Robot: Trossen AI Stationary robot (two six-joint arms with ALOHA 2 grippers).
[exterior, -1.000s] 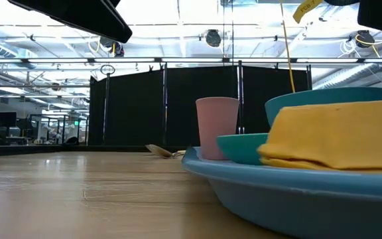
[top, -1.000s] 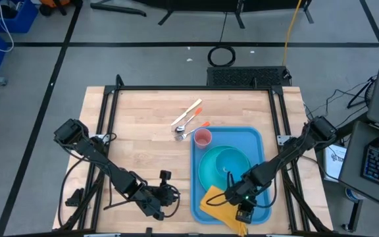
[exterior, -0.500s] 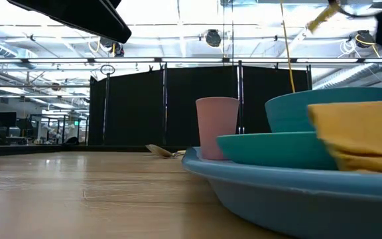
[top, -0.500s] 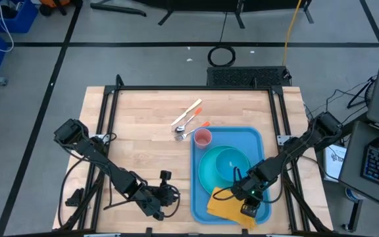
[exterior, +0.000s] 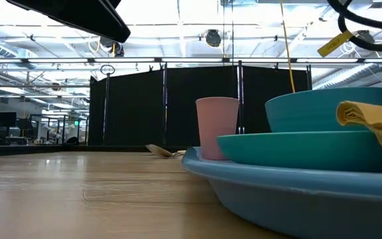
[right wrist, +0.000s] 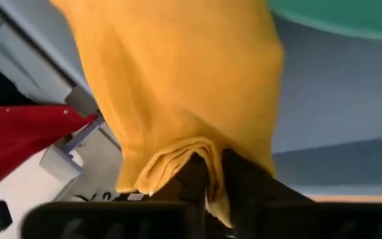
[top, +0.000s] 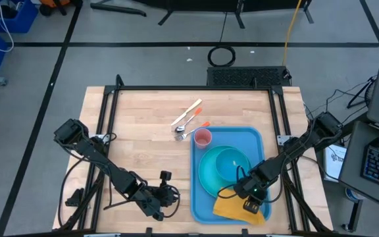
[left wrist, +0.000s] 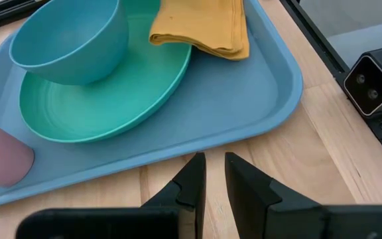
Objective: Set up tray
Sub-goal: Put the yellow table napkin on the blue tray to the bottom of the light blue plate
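The blue tray (top: 258, 146) lies on the table's right half and carries a turquoise plate (top: 207, 172) with a teal bowl (top: 229, 161) on it, and a pink cup (top: 203, 137) at its far left corner. A folded yellow napkin (top: 232, 209) lies at the tray's near end, with one edge over the plate's rim (left wrist: 178, 63). My right gripper (top: 250, 205) is starting to open on the napkin. My left gripper (top: 170, 197) hovers slightly open near the table's near edge, left of the tray (left wrist: 270, 93), and touches nothing. My right gripper holds the napkin by a folded edge (right wrist: 178, 156), several layers between its two fingers (right wrist: 241, 179). It comes slanting down from the table's right side. The rest of the napkin (right wrist: 178, 73) spreads out on the tray floor, and in the low view one end (exterior: 370, 116) stands raised beside the bowl.
Several utensils lie on the bare wood beyond the tray's far left corner: a pale wooden one (top: 188, 110), a metal spoon (top: 179, 130) and an orange-handled one (top: 199, 125). A black camera block (left wrist: 375, 83) sits at the near edge. The table's left half is bare wood (top: 137, 138).
My right gripper has dragged the napkin toward the table's right edge along the tray's near end. The napkin lay over the tray's near left rim and in front of the plate; now it lies farther right, and the plate's near rim shows. The left arm kept still.
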